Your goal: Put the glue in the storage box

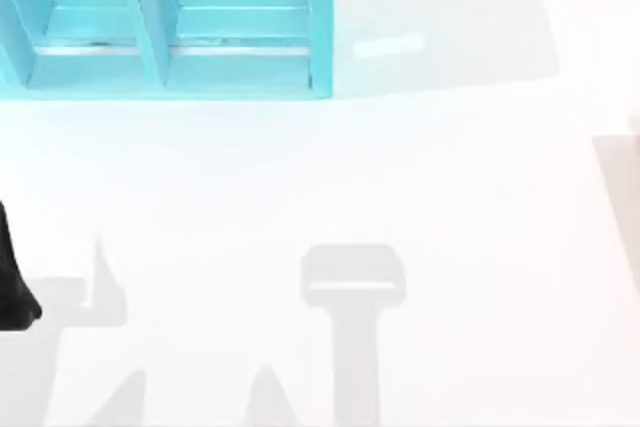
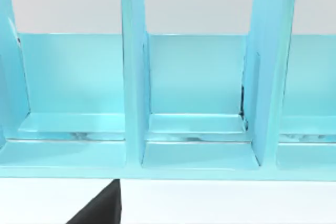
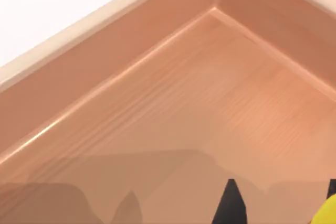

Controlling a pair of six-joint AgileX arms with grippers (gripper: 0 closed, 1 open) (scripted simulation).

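Observation:
The storage box (image 1: 160, 67) is a glossy turquoise box with upright dividers at the table's back left. My left arm (image 1: 15, 287) is at the table's left edge. Its gripper (image 2: 100, 211) faces the box's (image 2: 199, 156) compartments, which hold nothing, from close in front. My right gripper (image 3: 281, 184) hangs open over the floor of a wooden tray (image 3: 173, 103). A yellow piece of the glue (image 3: 326, 212) shows beside one of its dark fingertips (image 3: 231, 203). The rest of the bottle is out of view, and I cannot tell whether the fingers touch it.
The wooden tray has raised walls that meet in a corner (image 3: 212, 9) ahead of my right gripper. White table (image 1: 400, 167) stretches in front of and to the right of the storage box, with only arm shadows (image 1: 352, 282) on it.

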